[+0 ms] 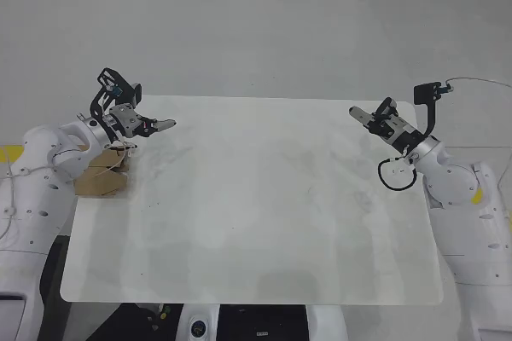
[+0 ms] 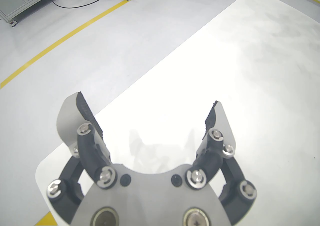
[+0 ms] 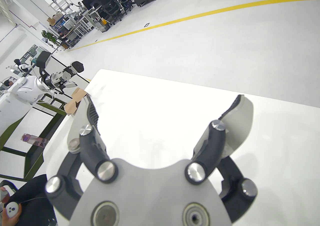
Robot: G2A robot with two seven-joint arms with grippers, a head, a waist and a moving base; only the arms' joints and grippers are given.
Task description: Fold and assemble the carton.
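White table (image 1: 256, 239) stretches wide between our end effectors. We see the brown carton (image 1: 102, 175) at its left edge, upper left, just beside our left end effector (image 1: 162, 124), jaws spread. Right end effector (image 1: 358, 113), upper right, also spread.

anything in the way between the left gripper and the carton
Nothing visible. The carton lies at the left edge of the table, close beside the left arm's wrist. The left gripper is open and points away from it, over the table.
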